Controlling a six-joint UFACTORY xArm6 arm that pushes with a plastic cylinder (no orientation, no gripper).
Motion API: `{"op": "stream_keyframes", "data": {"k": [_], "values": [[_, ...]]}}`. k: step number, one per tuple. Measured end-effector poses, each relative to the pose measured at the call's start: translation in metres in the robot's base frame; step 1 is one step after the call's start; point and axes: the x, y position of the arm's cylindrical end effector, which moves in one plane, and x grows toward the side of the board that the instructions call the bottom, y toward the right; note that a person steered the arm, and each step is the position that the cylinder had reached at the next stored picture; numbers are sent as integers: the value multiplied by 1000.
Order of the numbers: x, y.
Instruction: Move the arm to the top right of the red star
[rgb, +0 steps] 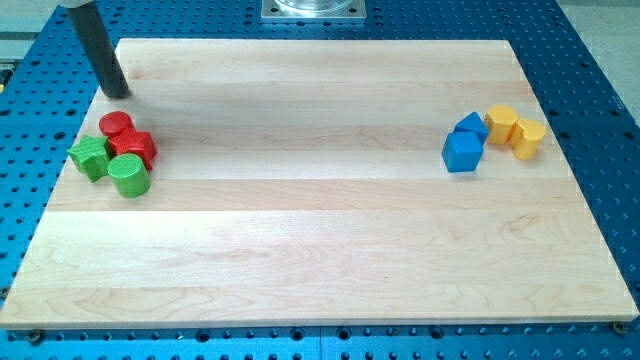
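Observation:
The red star (134, 146) lies near the view's left edge of the wooden board (330, 200). A red cylinder (115, 125) touches it at its upper left. A green star (91, 157) sits to its left and a green cylinder (129, 174) just below it. My tip (119, 94) rests on the board near the top left corner, above the red cylinder and up and slightly left of the red star, apart from all blocks.
At the view's right stand a blue cube (462, 151), another blue block (470, 126), a yellow block (501, 123) and a yellow heart (527, 138), close together. A blue perforated table (600, 60) surrounds the board. A metal mount (313, 9) sits at the top centre.

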Motion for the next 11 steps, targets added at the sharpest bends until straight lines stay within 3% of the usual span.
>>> {"op": "stream_keyframes", "data": {"k": [2,3,4,5,11], "values": [[0,82],[35,123],[70,130],[76,140],[85,216]]}}
